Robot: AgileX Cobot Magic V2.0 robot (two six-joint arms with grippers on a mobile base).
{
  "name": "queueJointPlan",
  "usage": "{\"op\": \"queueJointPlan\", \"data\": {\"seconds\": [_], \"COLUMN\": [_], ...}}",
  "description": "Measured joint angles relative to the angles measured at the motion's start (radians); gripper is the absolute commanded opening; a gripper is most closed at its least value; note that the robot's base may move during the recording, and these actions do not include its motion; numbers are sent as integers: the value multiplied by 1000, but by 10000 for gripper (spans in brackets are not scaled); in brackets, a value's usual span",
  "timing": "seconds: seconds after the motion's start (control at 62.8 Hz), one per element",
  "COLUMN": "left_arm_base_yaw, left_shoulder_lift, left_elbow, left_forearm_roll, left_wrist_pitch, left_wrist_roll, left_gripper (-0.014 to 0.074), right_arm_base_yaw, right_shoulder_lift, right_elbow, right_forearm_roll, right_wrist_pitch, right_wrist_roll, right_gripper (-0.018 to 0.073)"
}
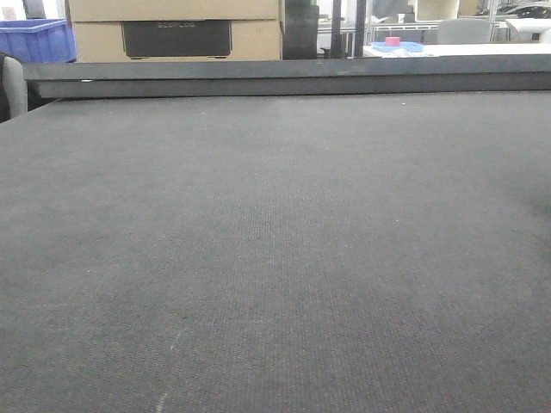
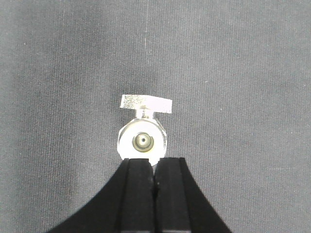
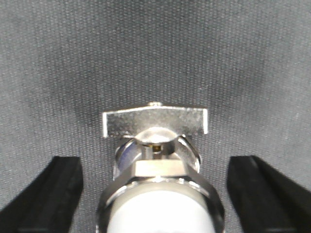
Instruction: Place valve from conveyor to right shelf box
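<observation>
A silver valve (image 3: 155, 189) lies on the dark grey woven conveyor (image 3: 146, 48), its flat T-shaped handle (image 3: 154, 122) turned crosswise on the far side. The right gripper (image 3: 155, 162) stands wide apart, its black fingers (image 3: 51, 194) flanking the valve without touching it.

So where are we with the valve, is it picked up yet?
Nothing done yet. In hand: the right claw is open either side of the valve, which lies on the conveyor, ungripped. The left claw is shut, its tips just short of a valve. Remaining: grasp, lift, carry to the shelf box, which no view shows.
</observation>
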Motion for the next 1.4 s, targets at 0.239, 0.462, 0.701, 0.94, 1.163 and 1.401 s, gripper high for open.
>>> {"op": "queueJointPlan", "data": {"seconds": [0.239,0.462,0.701,0.94,1.163,1.401], "left_arm_base_yaw": [0,0,0,0,0,0], "left_shoulder_lift": [0,26,131,251,297,301], "left_elbow": [0,0,0,0,49,128], "left_forearm_roll": [0,0,44,49,49,51], "left_wrist_pitch": [0,-1,19,-1,-70,-164], "left_wrist_roll": [0,0,7,31,49,51], "left_gripper": [-83,302,556,561,554,513], "right_arm_base_yaw": [0,0,0,0,0,0], "right_shoulder_lift": [0,0,0,0,0,0], "right_elbow": [0,0,0,0,0,0], "right_forearm_roll": [-3,-3,-3,-3,-3,-3], "right_wrist_pitch": [0,0,0,-2,-2,-4], "right_wrist_roll": [0,0,0,0,0,-2], "right_gripper": [-162,-162,-162,-162,-162,-162]}}
